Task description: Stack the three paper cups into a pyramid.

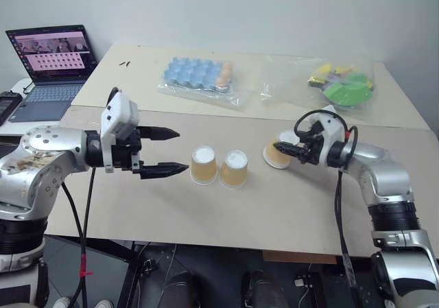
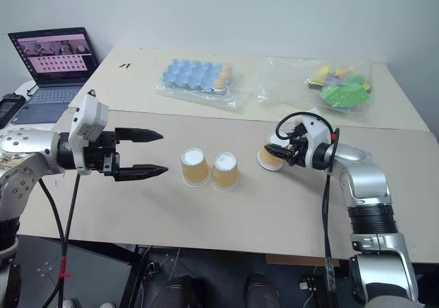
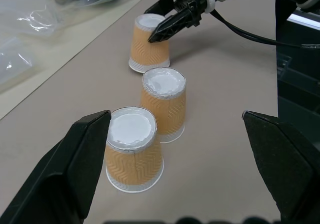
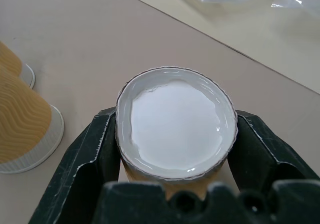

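Note:
Two of the paper cups, tan with white bases, stand upside down side by side mid-table: one (image 1: 203,164) on the left, the other (image 1: 234,169) touching it on its right. The third paper cup (image 1: 276,156) sits upside down farther right, apart from the pair, tilted a little away from them. My right gripper (image 1: 280,148) is shut on it, its fingers (image 4: 97,144) pressed against both sides just under the white base (image 4: 176,121). Left of the pair, my left gripper (image 1: 182,151) hangs open and empty, pointing at the cups.
A blue tray of cells (image 1: 195,71) in clear plastic lies at the back centre. A plastic bag of coloured pieces (image 1: 343,85) is at the back right. An open laptop (image 1: 55,57) sits at the far left. The table's front edge (image 1: 226,243) runs well in front of the cups.

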`<action>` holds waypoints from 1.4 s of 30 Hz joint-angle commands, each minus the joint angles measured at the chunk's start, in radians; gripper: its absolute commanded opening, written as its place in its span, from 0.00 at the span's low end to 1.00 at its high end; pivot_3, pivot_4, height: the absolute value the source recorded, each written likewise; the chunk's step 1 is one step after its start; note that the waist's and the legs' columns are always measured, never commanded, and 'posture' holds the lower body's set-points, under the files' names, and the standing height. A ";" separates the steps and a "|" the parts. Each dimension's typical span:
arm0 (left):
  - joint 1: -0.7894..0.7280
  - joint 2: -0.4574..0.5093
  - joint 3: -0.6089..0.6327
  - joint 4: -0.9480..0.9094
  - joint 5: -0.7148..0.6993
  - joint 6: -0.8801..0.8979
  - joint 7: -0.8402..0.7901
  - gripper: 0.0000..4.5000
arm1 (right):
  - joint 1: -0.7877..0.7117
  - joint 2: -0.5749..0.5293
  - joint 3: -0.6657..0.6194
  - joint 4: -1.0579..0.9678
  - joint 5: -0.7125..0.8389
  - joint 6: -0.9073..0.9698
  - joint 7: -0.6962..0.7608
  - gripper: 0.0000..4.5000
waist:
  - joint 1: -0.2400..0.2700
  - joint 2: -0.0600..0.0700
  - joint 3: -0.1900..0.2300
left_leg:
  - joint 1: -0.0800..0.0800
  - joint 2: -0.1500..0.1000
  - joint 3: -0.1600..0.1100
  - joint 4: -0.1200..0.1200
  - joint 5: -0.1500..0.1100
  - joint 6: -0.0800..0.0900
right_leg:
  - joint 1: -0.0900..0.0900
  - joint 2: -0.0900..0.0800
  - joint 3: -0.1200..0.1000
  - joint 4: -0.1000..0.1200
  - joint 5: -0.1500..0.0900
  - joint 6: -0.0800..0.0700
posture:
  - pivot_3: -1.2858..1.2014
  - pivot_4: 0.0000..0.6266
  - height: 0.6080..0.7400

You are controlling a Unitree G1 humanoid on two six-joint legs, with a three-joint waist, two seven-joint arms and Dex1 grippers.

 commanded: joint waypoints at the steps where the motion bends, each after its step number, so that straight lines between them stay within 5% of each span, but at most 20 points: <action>1: 0.010 0.020 0.041 -0.038 -0.011 -0.021 0.009 1.00 | -0.086 -0.025 0.000 -0.058 0.002 -0.022 0.032 0.61 | -0.001 0.001 0.000 | 0.000 0.000 0.000 0.000 0.000 0.000 | 0.000 0.000 0.000 0.000 0.000 0.000 | 0.52 0.24 0.94; 13: 0.045 0.016 0.028 -0.054 -0.010 -0.035 0.025 1.00 | -0.417 -0.013 0.222 -0.169 0.069 0.080 0.355 0.61 | 0.001 0.004 0.003 | -0.001 0.000 0.001 -0.001 0.000 0.000 | -0.001 0.001 0.000 0.000 0.000 0.000 | 0.52 0.24 0.94; 33: 0.049 0.027 0.041 -0.067 -0.021 -0.023 0.037 1.00 | -0.457 0.103 0.328 0.026 -0.034 -0.015 0.443 0.61 | -0.001 0.005 0.003 | -0.001 -0.001 0.000 -0.001 0.000 0.000 | 0.000 0.001 -0.002 0.001 0.000 0.000 | 0.52 0.24 0.94; 37: 0.047 0.027 0.039 -0.064 -0.021 -0.024 0.039 1.00 | -0.455 0.115 0.312 0.027 -0.030 -0.005 0.430 0.95 | -0.001 0.005 0.003 | -0.001 0.000 0.000 0.000 0.000 0.000 | -0.001 0.001 -0.002 0.001 0.000 0.000 | 0.52 0.24 0.94; 42: 0.045 0.024 0.039 -0.059 -0.022 -0.026 0.045 1.00 | -0.473 0.095 0.241 -0.037 0.038 0.042 0.450 0.99 | -0.001 0.005 0.003 | -0.002 -0.001 0.000 -0.001 0.000 0.000 | -0.001 0.001 -0.002 0.002 0.000 0.000 | 0.52 0.24 0.94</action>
